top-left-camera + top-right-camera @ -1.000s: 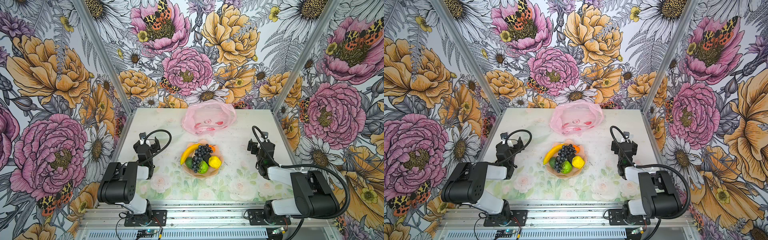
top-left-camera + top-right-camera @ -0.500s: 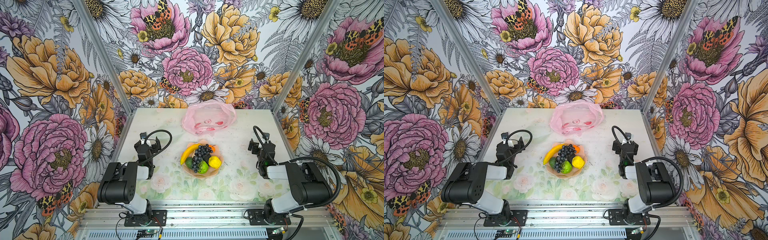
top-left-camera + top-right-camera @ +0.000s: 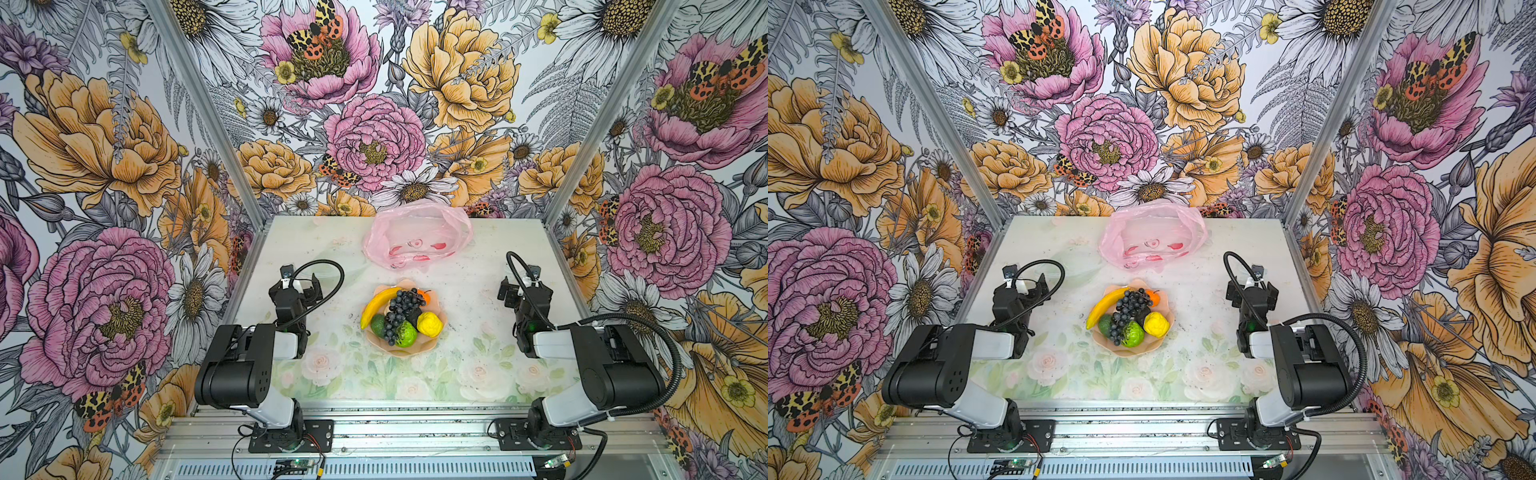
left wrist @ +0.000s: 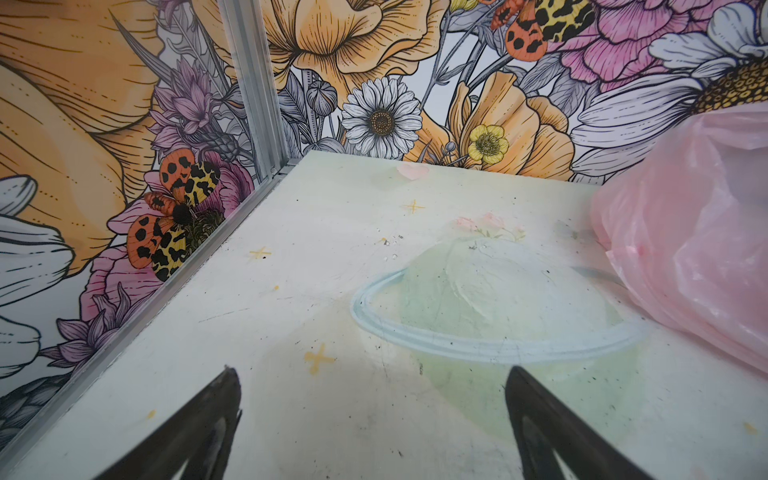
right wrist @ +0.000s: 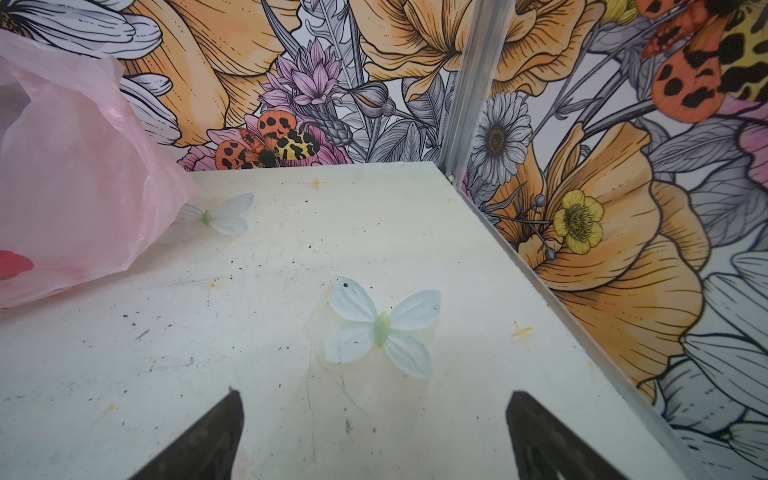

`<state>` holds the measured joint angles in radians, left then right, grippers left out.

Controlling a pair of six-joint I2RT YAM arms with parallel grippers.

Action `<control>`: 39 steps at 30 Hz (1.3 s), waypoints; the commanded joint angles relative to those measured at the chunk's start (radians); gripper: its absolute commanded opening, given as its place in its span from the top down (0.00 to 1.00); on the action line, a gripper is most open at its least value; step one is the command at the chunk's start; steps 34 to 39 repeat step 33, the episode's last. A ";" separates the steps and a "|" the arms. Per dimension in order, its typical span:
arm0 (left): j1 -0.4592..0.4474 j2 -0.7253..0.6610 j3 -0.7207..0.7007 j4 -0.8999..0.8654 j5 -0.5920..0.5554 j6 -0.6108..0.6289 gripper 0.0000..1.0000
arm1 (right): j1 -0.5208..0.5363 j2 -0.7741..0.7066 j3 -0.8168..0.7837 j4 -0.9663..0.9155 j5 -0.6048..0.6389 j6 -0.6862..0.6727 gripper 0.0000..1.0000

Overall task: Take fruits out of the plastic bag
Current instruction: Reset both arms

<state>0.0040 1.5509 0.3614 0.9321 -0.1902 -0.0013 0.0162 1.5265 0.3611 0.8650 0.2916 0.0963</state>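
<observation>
Showing the plastic bag (image 3: 417, 235) standing puffed open at the far middle of the table (image 3: 332, 249), red fruit prints showing through its pink film. Displaying the fruits (image 3: 395, 328) heaped in a peach scalloped dish (image 3: 415, 354) at the table's centre, just in front of the bag and nearer the front edge: yellow banana (image 3: 376, 305) curving along the dish's left rim, dark purple grape bunch (image 3: 401, 309) draping over the middle, dark green avocado (image 3: 377, 324) tucking in under the banana, lime-green ball (image 3: 405, 334) sitting at the near side, yellow lemon (image 3: 429, 325) nestling just right of it. Possibly catching a small orange piece (image 3: 424, 296) peeking out behind the grapes, though too hidden there to be sure. Holding the left hand (image 4: 370, 374) over bare table to the left of the dish, spread wide open and gripping nothing, pointing toward the far left corner with the bag's edge off to one side. Mirroring it with the right hand (image 5: 374, 395) on the dish's right, likewise spread wide open and gripping nothing, facing a pale butterfly motif (image 5: 382, 328) on the table, the bag's film showing at the margin.
</observation>
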 commanded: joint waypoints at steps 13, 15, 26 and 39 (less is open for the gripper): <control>-0.006 -0.002 0.007 0.022 0.006 -0.013 0.01 | 0.004 0.006 0.012 0.030 0.015 0.013 0.01; -0.005 -0.002 0.007 0.022 0.006 -0.013 0.01 | 0.004 0.006 0.012 0.029 0.015 0.013 0.01; -0.006 -0.002 0.008 0.022 0.005 -0.012 0.01 | -0.004 0.007 0.022 0.012 -0.004 0.017 0.00; -0.006 -0.002 0.007 0.022 0.006 -0.012 0.01 | -0.006 0.004 0.015 0.023 -0.009 0.019 0.00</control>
